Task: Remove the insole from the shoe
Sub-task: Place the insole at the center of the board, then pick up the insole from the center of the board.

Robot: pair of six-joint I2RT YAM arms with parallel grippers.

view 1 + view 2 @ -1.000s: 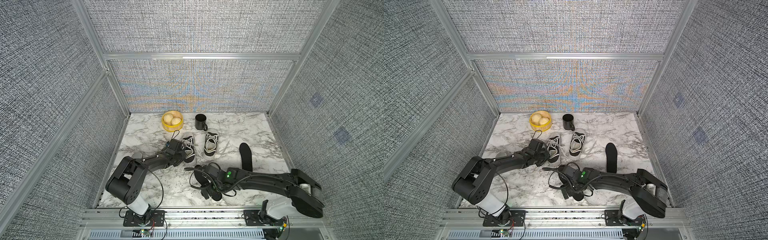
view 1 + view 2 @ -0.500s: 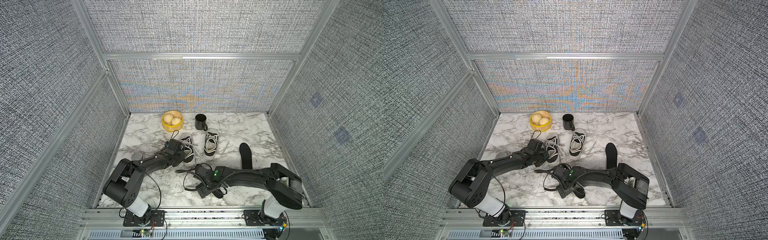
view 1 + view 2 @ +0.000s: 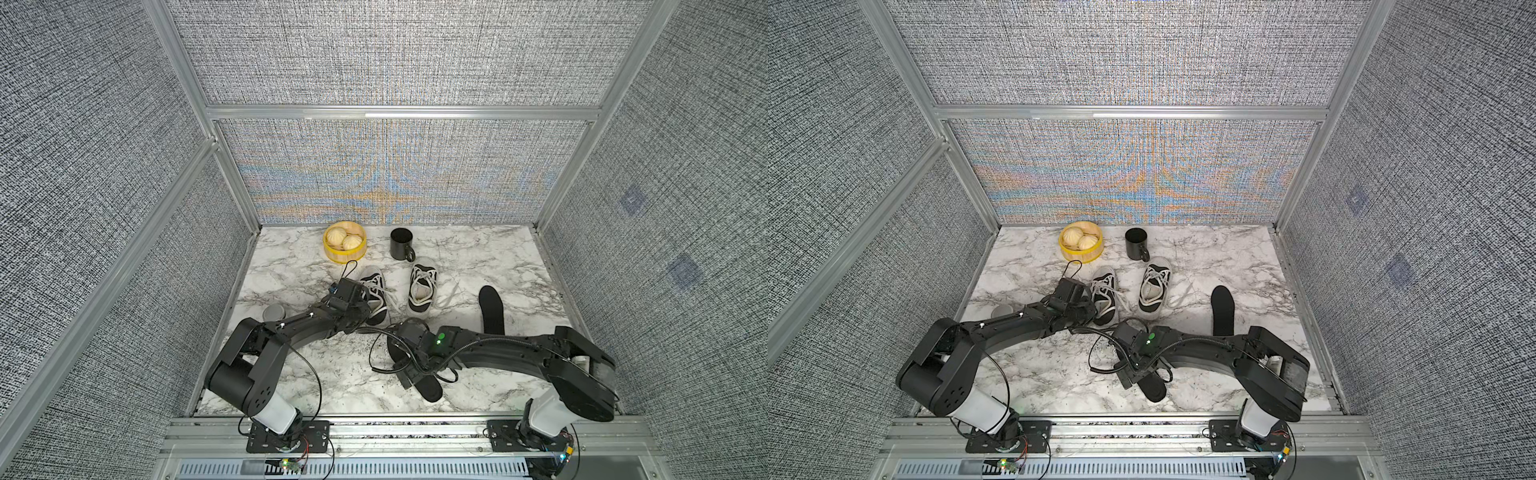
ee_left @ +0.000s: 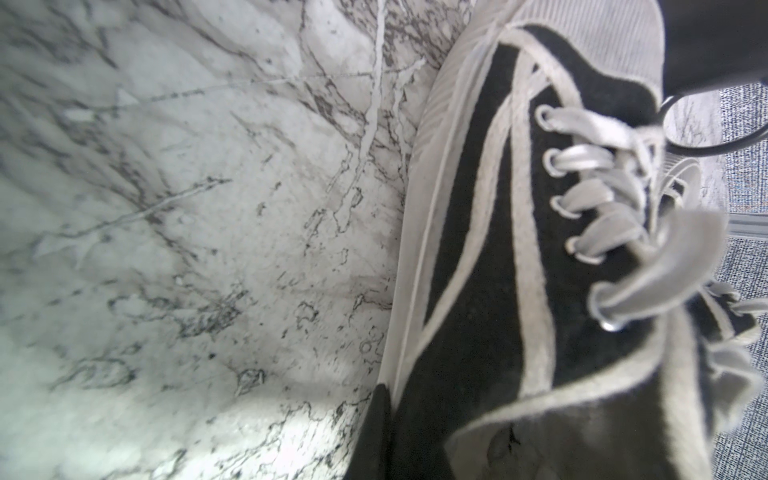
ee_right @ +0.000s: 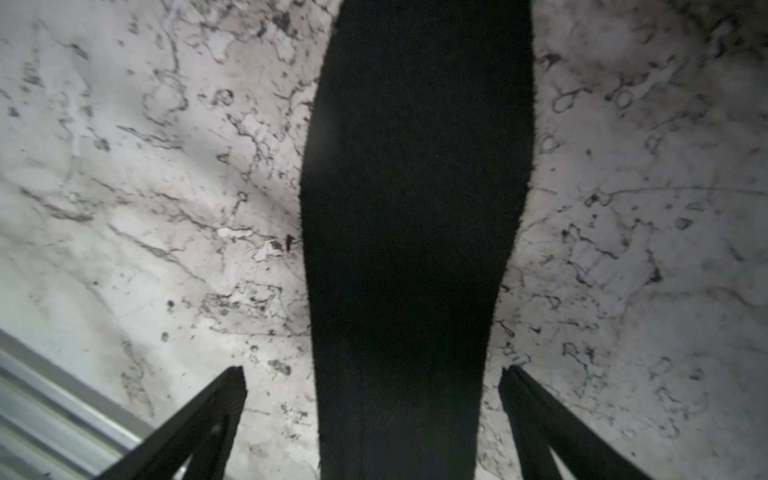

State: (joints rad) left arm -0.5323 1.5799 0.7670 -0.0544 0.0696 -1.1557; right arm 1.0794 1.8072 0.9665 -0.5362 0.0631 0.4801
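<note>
Two black shoes with white laces stand mid-table. My left gripper (image 3: 365,311) is shut on the heel-side wall of the left shoe (image 3: 375,291); in the left wrist view one finger (image 4: 374,432) presses the outside of that shoe (image 4: 519,249), and the other finger is hidden. A black insole (image 3: 430,388) lies flat on the marble near the front. My right gripper (image 3: 409,375) is low over it and open. In the right wrist view the right gripper (image 5: 372,370) straddles the insole (image 5: 415,187), both fingers clear of its edges.
The second shoe (image 3: 422,286) stands right of the held one, and another black insole (image 3: 491,309) lies further right. A yellow steamer basket with buns (image 3: 345,243) and a black mug (image 3: 401,246) stand at the back. A grey disc (image 3: 273,311) lies at the left.
The right arm's elbow has drawn back toward its base and its wrist has shifted slightly left. The insole under it lies where it did. The left arm has shifted slightly left.
</note>
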